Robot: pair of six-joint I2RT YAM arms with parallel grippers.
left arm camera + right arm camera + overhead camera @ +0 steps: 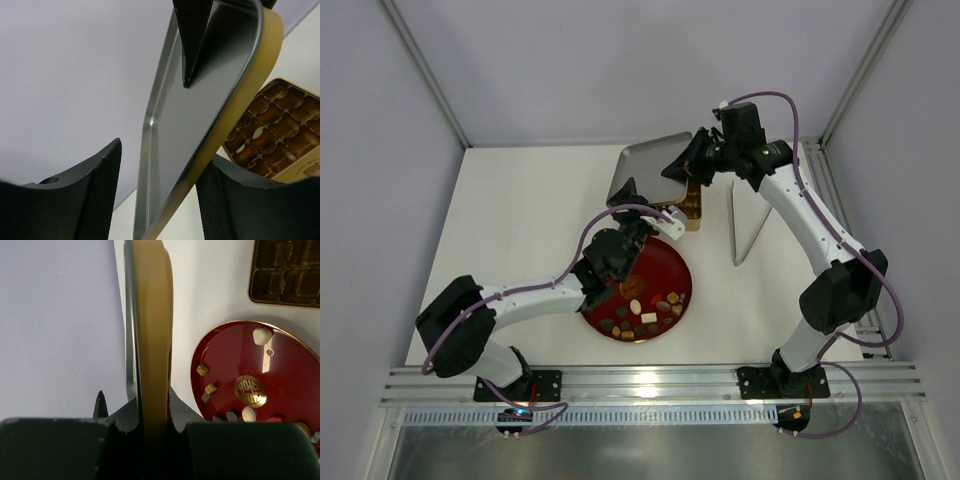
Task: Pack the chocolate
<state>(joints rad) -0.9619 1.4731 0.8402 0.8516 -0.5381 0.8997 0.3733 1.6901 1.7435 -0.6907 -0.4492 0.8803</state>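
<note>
The chocolate (642,316), small dark, light brown and cream pieces, lies on the round red plate (663,266); some also show in the right wrist view (262,335). My right gripper (688,166) is shut on the gold rim of the tin's lid (648,170) and holds it tilted above the table; in the right wrist view the rim (152,330) sits clamped between my jaws (152,410). The gold gridded tin (280,130) lies open beneath it, mostly hidden in the top view (694,214). My left gripper (160,200) is open, its fingers either side of the lid's lower corner (200,115).
A thin grey panel (746,222) stands on edge right of the tin. The tin also shows at the top of the right wrist view (287,272), beyond the plate (290,370). Frame posts (425,75) rise at the back corners.
</note>
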